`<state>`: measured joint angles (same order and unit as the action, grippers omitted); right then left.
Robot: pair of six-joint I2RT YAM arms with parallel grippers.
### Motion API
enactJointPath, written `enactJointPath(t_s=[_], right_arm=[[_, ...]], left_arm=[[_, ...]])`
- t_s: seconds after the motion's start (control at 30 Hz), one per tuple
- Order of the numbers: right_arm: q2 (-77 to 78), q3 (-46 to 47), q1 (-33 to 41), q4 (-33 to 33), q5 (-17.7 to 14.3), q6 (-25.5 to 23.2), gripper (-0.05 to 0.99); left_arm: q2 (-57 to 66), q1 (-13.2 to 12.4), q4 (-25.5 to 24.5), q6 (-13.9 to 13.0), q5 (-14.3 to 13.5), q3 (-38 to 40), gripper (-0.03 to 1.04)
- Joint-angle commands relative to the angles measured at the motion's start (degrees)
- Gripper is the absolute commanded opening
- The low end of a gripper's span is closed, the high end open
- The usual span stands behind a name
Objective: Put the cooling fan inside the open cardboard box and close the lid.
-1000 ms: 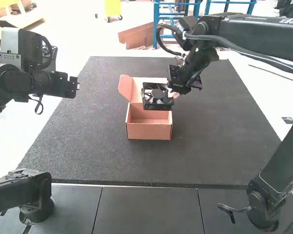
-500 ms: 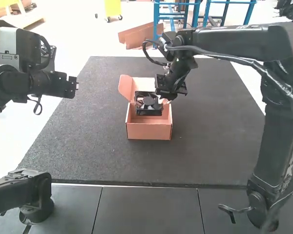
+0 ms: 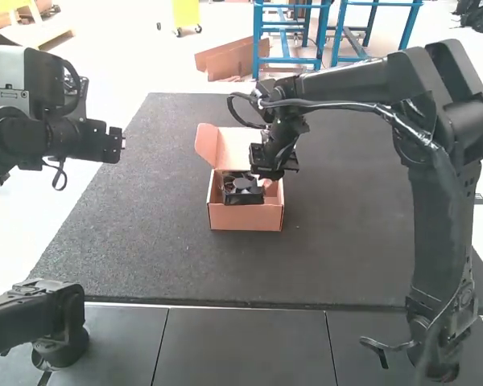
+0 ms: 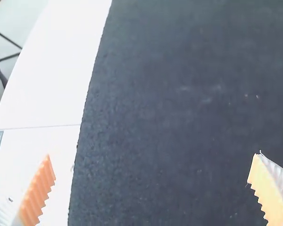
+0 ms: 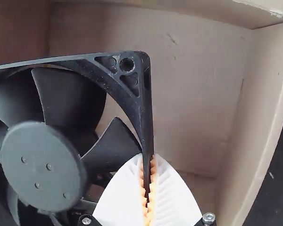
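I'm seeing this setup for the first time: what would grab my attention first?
The black square plastic cooling fan, pinched by its frame edge in the right gripper, sits partly inside the open tan cardboard box at mid-mat, with the lid flap standing up. Off at the left, the left gripper hangs open over the edge of the black mat.
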<state>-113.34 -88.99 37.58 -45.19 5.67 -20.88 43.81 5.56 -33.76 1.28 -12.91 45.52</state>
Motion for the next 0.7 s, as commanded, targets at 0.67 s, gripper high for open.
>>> enactJointPath(t_s=[0.67], right_arm=[[-1.0,-1.9,-1.0,4.8,-4.3,-4.8,0.07]], left_arm=[[-0.7,-0.6,-0.3,-0.5,-0.7,0.9,0.97]])
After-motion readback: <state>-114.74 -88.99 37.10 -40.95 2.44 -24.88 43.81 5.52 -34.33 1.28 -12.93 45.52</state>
